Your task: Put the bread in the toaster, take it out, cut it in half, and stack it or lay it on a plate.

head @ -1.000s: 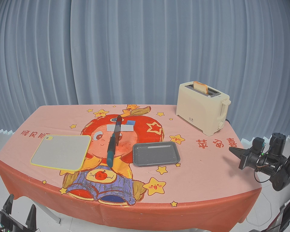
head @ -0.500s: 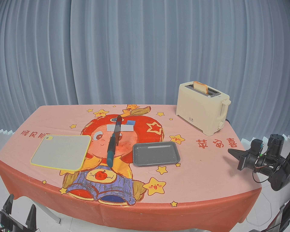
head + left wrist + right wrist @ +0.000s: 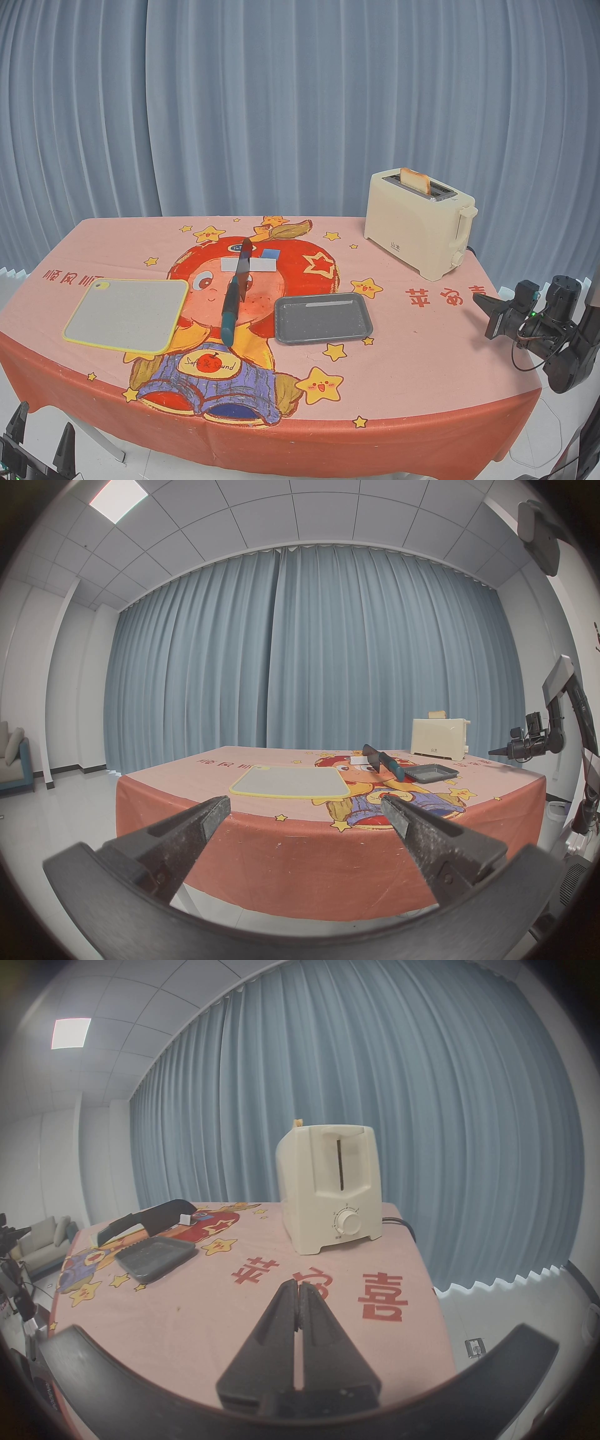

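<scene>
Bread stands in the toaster slot, far right corner of the worktop. Right hand is pressed together, off the right edge; left hand is spread, below the near left corner. Risk: reaching in without opening knocks the slice or shoves the toaster.

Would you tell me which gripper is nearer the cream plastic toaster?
Right. The right gripper, shut, is by the right edge of the table, facing the dial end of the cream plastic toaster; the left gripper, open, sits below the near left corner.
</scene>
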